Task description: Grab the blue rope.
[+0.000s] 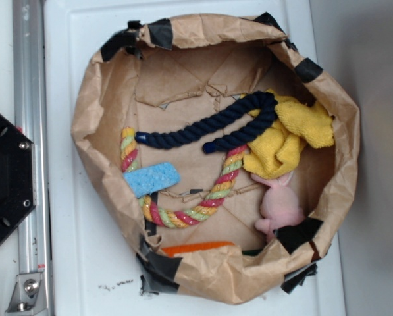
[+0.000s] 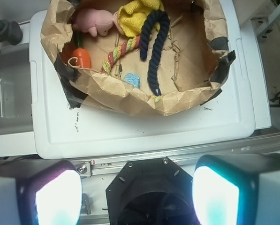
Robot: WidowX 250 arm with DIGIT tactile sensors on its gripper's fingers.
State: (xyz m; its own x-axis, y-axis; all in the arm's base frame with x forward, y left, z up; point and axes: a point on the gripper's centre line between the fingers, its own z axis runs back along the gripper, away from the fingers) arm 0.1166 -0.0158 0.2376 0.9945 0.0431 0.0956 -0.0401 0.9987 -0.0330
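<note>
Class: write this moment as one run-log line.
gripper: open, away from bag | blue rope: bent double in paper bag, bend on yellow cloth | grasp: not yet begun

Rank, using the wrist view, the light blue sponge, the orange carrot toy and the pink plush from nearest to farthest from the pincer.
1. Light blue sponge: just behind the bag's near rim, closest to the pincer.
2. Orange carrot toy: left, farther back.
3. Pink plush: far left corner, farthest.

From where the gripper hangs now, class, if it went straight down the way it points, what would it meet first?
Probably the black hexagonal base plate between the gripper's open fingers, not the blue rope; depth is unclear.
</note>
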